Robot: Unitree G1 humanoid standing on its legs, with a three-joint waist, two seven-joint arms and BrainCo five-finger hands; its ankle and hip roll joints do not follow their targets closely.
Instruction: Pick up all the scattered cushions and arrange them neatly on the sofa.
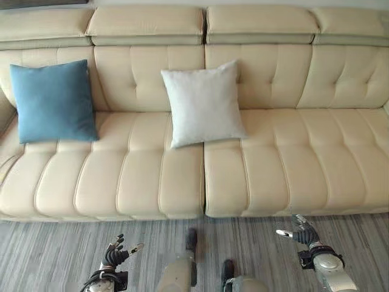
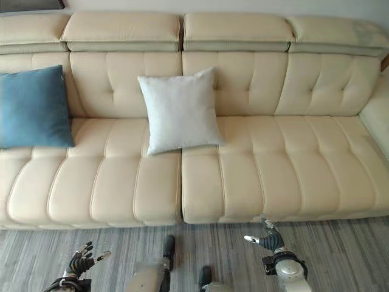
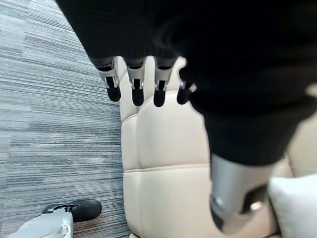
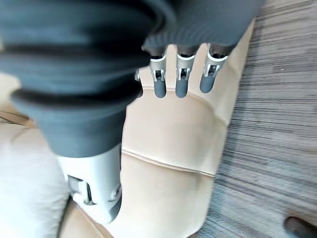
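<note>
Leaning on the sofa (image 1: 255, 176), both cushions (blue (image 1: 53, 101), white (image 1: 203, 103)) sit well beyond the empty, straight-fingered hands (image 1: 115, 255) (image 1: 302, 233).

I see two square cushions on the cream tufted sofa (image 1: 255, 176). The blue cushion (image 1: 53, 101) stands upright at the sofa's left end, leaning against the backrest. The white cushion (image 1: 203, 103) sits near the middle, also propped against the backrest, turned slightly so one corner points up, its lower edge straddling the seam between two seat sections. They are well apart.
</note>
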